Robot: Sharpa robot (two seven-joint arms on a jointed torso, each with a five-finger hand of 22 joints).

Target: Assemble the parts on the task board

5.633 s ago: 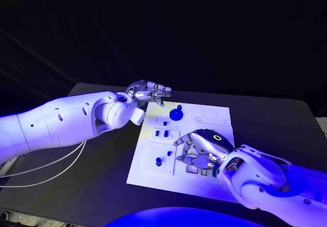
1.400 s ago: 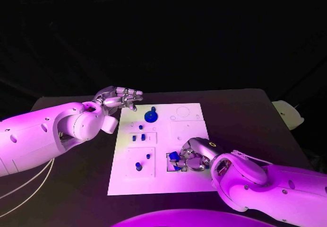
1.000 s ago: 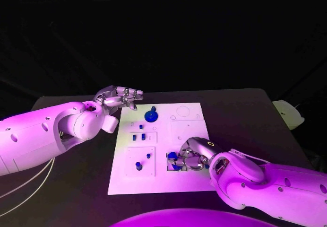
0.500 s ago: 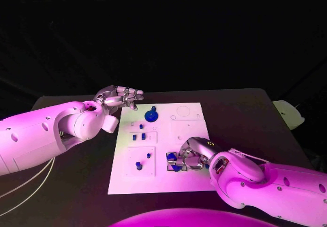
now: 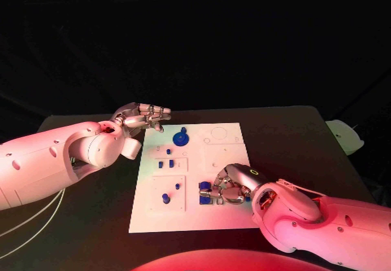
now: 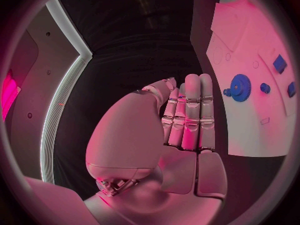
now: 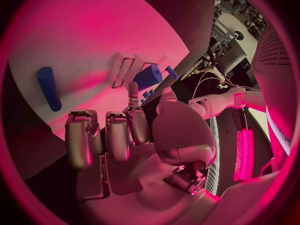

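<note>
The white task board (image 5: 191, 217) lies in the middle of the black table. A blue gear (image 5: 181, 137) stands near its far edge, with small blue parts (image 5: 166, 198) down its left side. My right hand (image 5: 230, 188) hovers over the board's near right area, fingers bent toward a blue block (image 5: 205, 185) and a second blue piece (image 5: 204, 200). In the right wrist view the blue block (image 7: 149, 76) sits between a fingertip (image 7: 132, 88) and the thumb; whether they pinch it is unclear. A blue cylinder (image 7: 49, 88) lies on the board beside them. My left hand (image 5: 147, 117) hovers at the board's far left corner, fingers together and curled, holding nothing.
In the left wrist view the blue gear (image 6: 239, 87) and small blue parts (image 6: 279, 63) sit on the board (image 6: 250, 125) beyond my left hand (image 6: 184, 117). A pale object (image 5: 344, 137) lies off the table's right edge. Bare black table surrounds the board.
My right hand has drawn back slightly to the right, so the blue block shows more fully beside its fingertips. The left hand has not moved.
</note>
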